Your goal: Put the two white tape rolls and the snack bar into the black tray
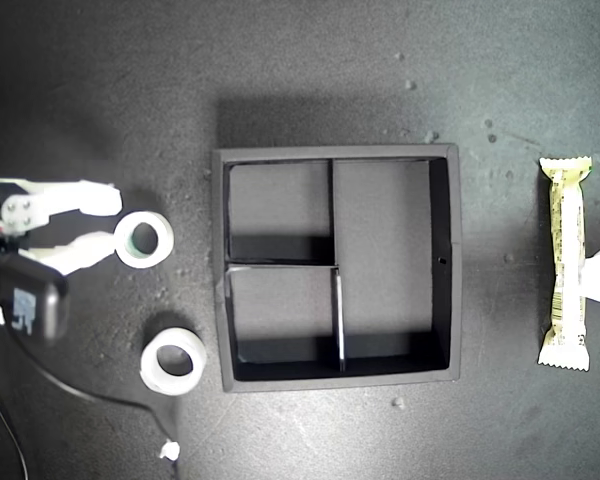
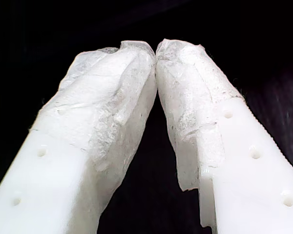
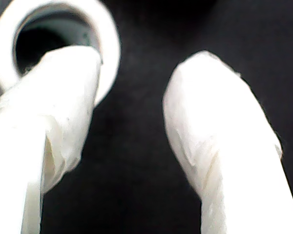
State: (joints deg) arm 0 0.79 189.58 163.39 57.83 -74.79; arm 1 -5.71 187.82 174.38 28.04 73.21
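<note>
I see two white tape rolls (image 1: 143, 240) (image 1: 173, 364) beside the black tray (image 1: 456, 262) (matte, speckled tabletop (image 1: 320, 70) around it); the snack bar (image 1: 566, 264) beyond is yellow-green with white.

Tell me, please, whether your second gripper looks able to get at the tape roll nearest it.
Probably yes: my second gripper is open, one jaw already beside the upper tape roll, with nothing between them.
</note>
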